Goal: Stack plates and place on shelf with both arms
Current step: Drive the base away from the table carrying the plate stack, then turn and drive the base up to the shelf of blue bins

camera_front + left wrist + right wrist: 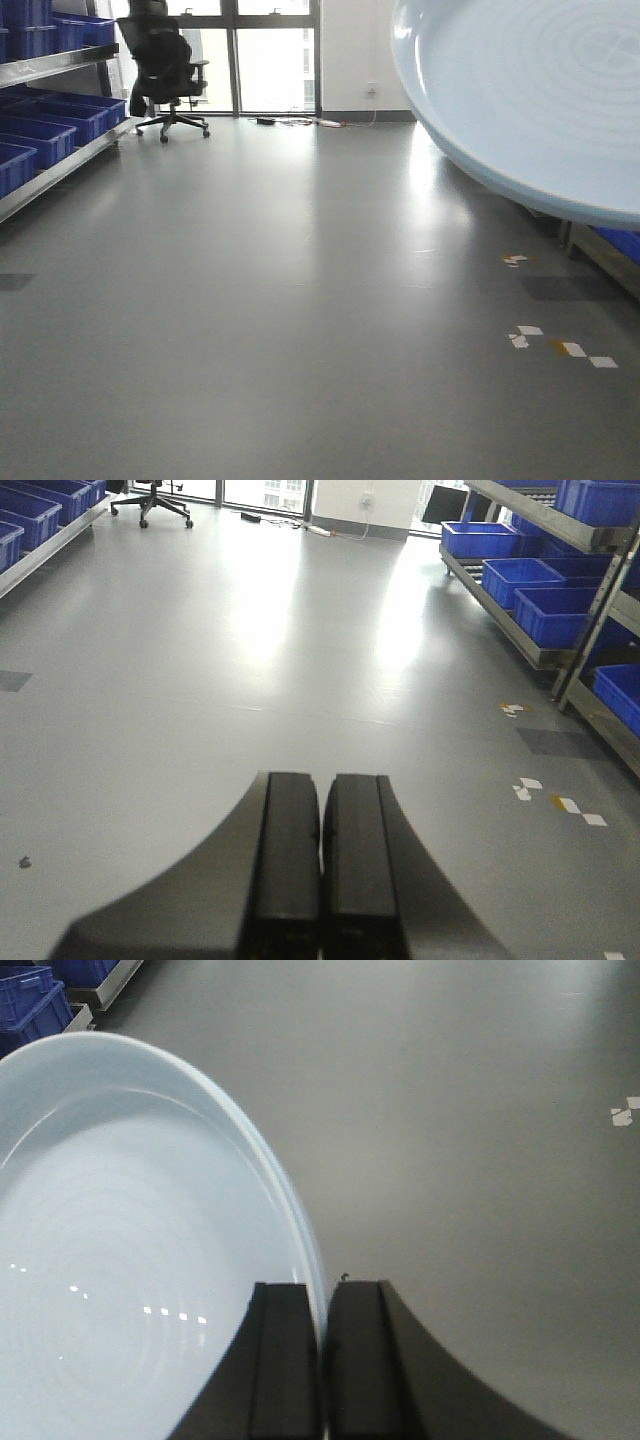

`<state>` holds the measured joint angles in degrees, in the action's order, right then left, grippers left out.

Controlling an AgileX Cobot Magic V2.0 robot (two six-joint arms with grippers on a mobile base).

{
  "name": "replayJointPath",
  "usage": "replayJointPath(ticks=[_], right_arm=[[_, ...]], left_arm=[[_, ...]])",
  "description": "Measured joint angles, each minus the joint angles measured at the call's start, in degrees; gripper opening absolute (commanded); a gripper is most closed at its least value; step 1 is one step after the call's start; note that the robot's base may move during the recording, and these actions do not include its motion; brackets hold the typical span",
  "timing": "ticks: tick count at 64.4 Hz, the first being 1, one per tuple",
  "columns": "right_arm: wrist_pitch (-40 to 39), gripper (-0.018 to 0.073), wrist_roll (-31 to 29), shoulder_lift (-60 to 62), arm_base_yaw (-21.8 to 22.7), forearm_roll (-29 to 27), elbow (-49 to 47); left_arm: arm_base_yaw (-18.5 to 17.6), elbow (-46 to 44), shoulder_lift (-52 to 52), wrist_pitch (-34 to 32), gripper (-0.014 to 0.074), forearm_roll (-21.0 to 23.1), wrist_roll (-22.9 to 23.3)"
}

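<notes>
**Right arm carries a plate by its rim; left arm unloaded.**
My right gripper [322,1360] is pinched narrow on the rim of the plate [120,1250], one finger inside the edge and one outside. I judge this grip suits a thin rim and leaves the flat centre free for stacking. The plate hangs tilted in the air above the floor [480,1110], at the upper right of the front view. My left gripper [321,870] is closed on nothing, pads together, away from the load. A shelf [520,630] with blue bins [520,575] stands to the right. No second plate is in view.
</notes>
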<state>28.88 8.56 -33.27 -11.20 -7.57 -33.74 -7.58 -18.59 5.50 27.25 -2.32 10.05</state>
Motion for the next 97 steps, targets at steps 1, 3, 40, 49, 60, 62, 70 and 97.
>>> replayJointPath(ticks=[1,3,40,49,60,62,70,97], right_arm=[[0.0,0.0022,0.0,0.0,0.0,0.0,0.0],[0.0,0.0022,0.0,0.0,0.0,0.0,0.0],[0.0,0.0022,0.0,0.0,0.0,0.0,0.0],[0.0,0.0022,0.0,0.0,0.0,0.0,0.0],[0.0,0.0022,0.0,0.0,0.0,0.0,0.0],[0.0,0.0022,0.0,0.0,0.0,0.0,0.0],[0.0,0.0022,0.0,0.0,0.0,0.0,0.0],[0.0,0.0022,0.0,0.0,0.0,0.0,0.0]], left_arm=[[0.0,0.0,0.0,0.0,0.0087,0.0,0.0],[0.0,0.0,0.0,0.0,0.0087,0.0,0.0],[0.0,0.0,0.0,0.0,0.0087,0.0,0.0],[0.0,0.0,0.0,0.0,0.0087,0.0,0.0],[0.0,0.0,0.0,0.0,0.0087,0.0,0.0],[0.0,0.0,0.0,0.0,0.0087,0.0,0.0],[0.0,0.0,0.0,0.0,0.0087,0.0,0.0],[0.0,0.0,0.0,0.0,0.0087,0.0,0.0]])
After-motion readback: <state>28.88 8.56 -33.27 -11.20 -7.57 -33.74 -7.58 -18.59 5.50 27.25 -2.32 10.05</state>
